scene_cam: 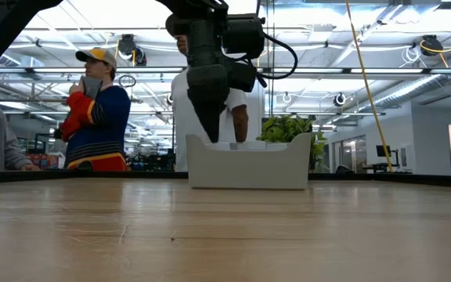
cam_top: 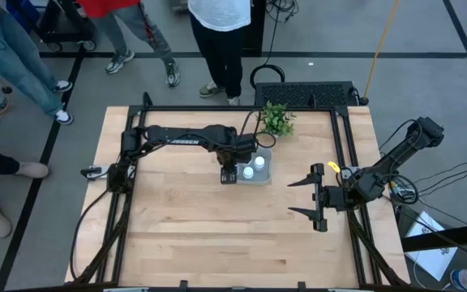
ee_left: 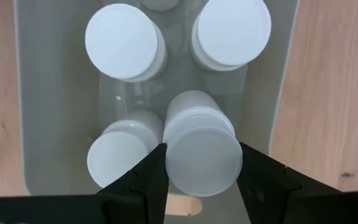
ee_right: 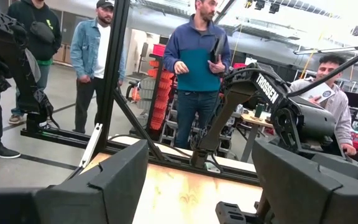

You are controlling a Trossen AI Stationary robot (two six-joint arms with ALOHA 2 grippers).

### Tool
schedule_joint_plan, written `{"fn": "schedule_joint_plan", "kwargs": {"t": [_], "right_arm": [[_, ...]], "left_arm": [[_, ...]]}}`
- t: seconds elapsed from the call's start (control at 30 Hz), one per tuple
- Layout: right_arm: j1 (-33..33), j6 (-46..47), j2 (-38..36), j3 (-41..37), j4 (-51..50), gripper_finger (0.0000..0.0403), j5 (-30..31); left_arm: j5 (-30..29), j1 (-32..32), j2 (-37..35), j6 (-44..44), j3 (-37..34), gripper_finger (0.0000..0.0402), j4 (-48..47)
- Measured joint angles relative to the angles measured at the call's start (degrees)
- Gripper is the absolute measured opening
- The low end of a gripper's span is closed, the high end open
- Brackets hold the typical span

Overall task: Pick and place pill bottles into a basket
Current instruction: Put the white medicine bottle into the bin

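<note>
Bottle (ee_left: 201,152) half-hidden between left hand (ee_left: 201,180) fingers

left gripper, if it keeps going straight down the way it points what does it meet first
Probably the floor of the basket: the left gripper points down into it, shut on a pill bottle, beside four other bottles already inside.

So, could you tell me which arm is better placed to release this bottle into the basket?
Left: its gripper already holds a pill bottle over the basket. The right gripper waits open, off to the side.
</note>
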Motion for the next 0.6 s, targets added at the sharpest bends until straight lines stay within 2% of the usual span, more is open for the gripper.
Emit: {"fn": "schedule_joint_plan", "kwargs": {"t": [0.4,0.6], "right_arm": [[0.0,0.0,0.0,0.0,0.0,0.0283,0.0],[0.0,0.4,0.0,0.0,-0.4,0.0283,0.0]], "left_arm": [[1.8,0.1,2.0,-0.2,0.0,0.0165,0.5],[0.7,0.1,3.0,0.1,0.1,0.0169,0.0]]}}
